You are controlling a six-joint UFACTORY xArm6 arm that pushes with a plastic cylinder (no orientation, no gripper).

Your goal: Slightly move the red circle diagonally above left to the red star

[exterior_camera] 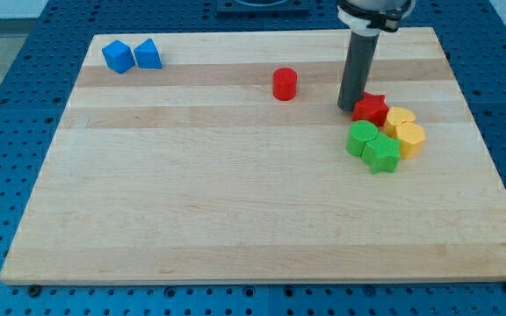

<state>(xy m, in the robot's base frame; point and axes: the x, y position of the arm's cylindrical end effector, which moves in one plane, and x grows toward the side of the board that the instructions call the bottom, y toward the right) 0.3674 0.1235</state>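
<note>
The red circle [285, 83] stands on the wooden board [235, 193] near the view's top, left of my rod. The red star [372, 108] lies to its right and a little lower. My tip [348, 107] rests on the board right at the star's left edge, seemingly touching it. The red circle is well apart from my tip, to its upper left.
Just below the red star are a yellow heart [400, 118], a yellow hexagon [409, 138], a green block [361, 138] and a green star [382, 154], packed close. A blue cube [118, 56] and a blue triangle-like block [148, 54] sit at the top left.
</note>
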